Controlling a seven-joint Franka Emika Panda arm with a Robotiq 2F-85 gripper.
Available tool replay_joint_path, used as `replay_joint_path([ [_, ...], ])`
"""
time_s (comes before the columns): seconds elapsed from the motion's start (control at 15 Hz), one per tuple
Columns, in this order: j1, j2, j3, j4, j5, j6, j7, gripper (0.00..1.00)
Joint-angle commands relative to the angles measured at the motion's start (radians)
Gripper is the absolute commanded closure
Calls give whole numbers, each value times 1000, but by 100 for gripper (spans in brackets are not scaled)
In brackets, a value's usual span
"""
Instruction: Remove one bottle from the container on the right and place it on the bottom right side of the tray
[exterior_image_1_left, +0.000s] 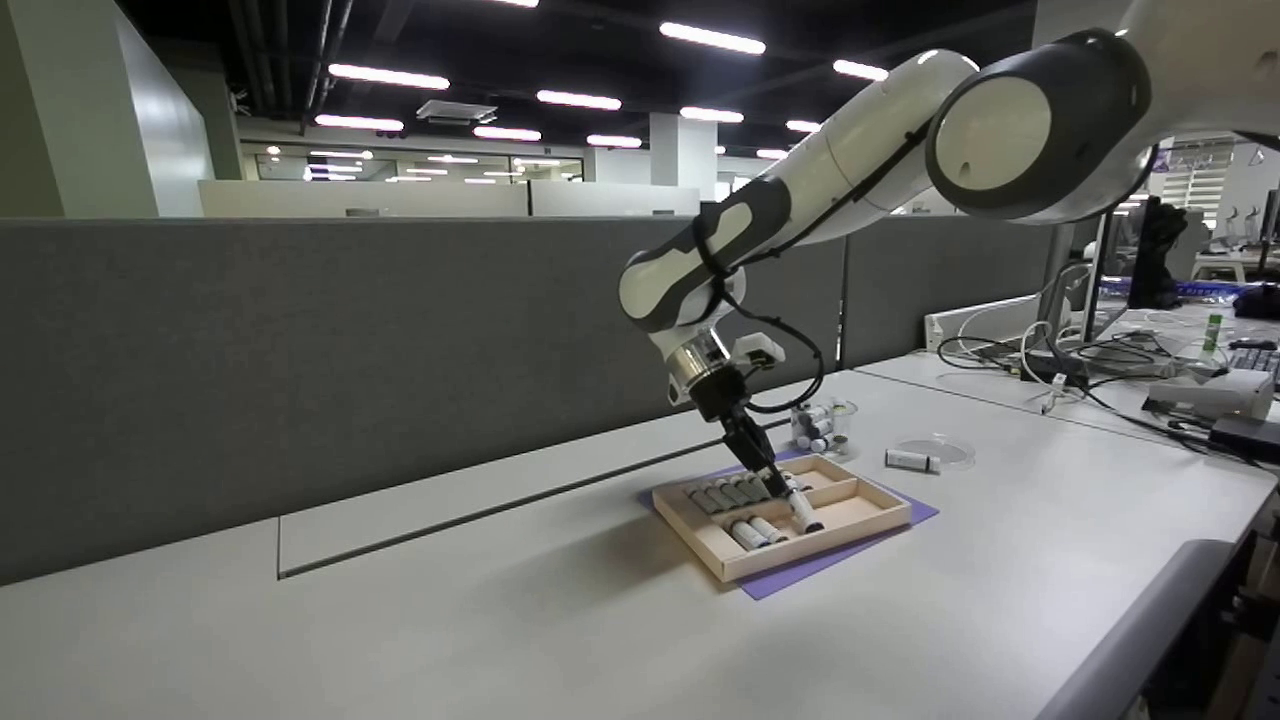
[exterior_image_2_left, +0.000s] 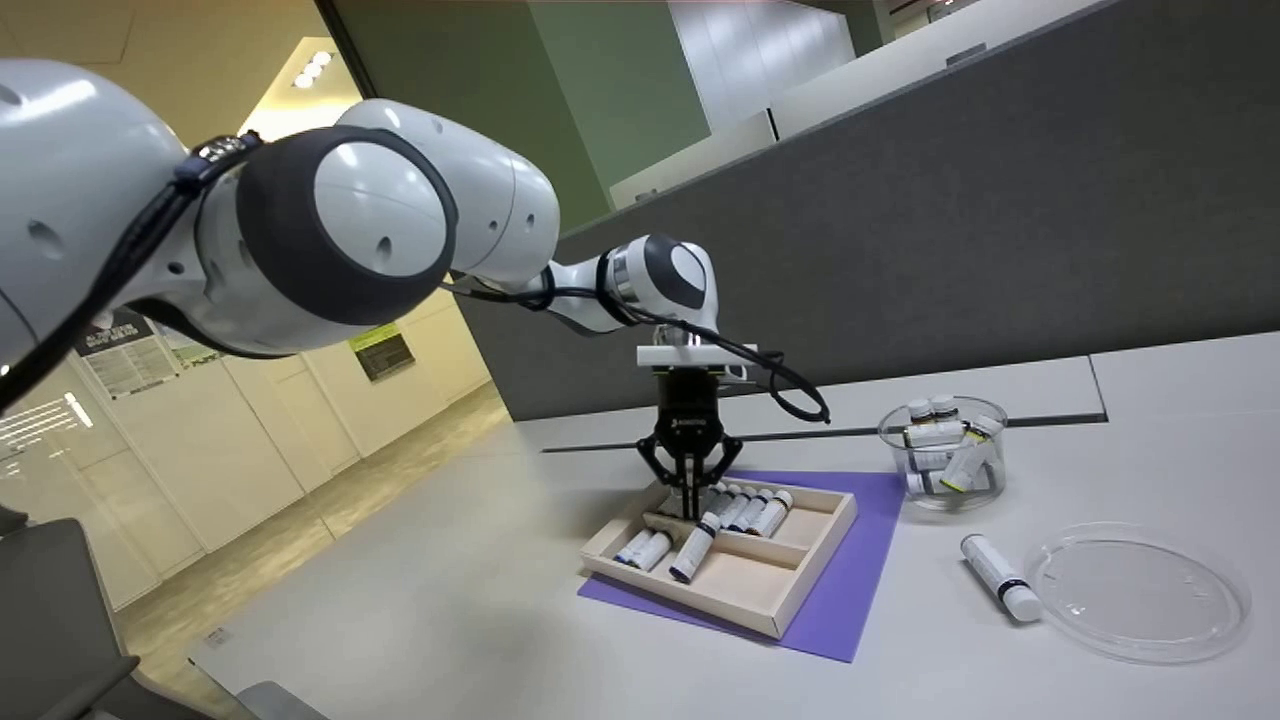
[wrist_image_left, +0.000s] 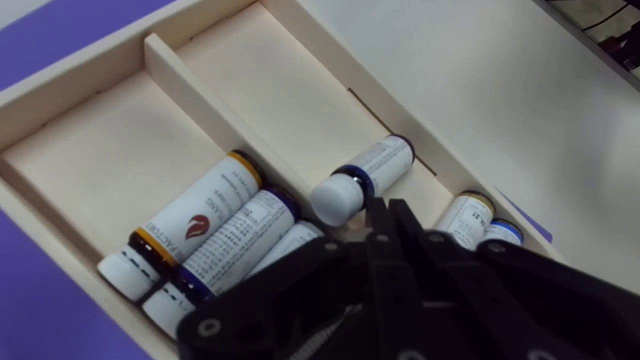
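Gripper (wrist_image_left: 388, 206) was closed up (jaws together), and a tilted bottle (wrist_image_left: 368, 177) sat in the tray (wrist_image_left: 290, 90) just beyond its tips.

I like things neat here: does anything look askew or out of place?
Yes: a tilted bottle in the tray seems propped cap-up on the divider, not lying flat; a stray bottle lies on the table, outside tray and container.

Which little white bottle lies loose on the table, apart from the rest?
The white-capped white cylindrical bottle beside the transparent round dish. It alone is in neither the tan rectangular wooden tray nor the transparent round container.
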Motion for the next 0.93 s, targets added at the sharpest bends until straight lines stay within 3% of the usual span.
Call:
replay_joint_path([
  [0.0,-13,7,-6,48,5,-8,12,100],
  [0.87,-72,8,-34,72,7,43,31,100],
])
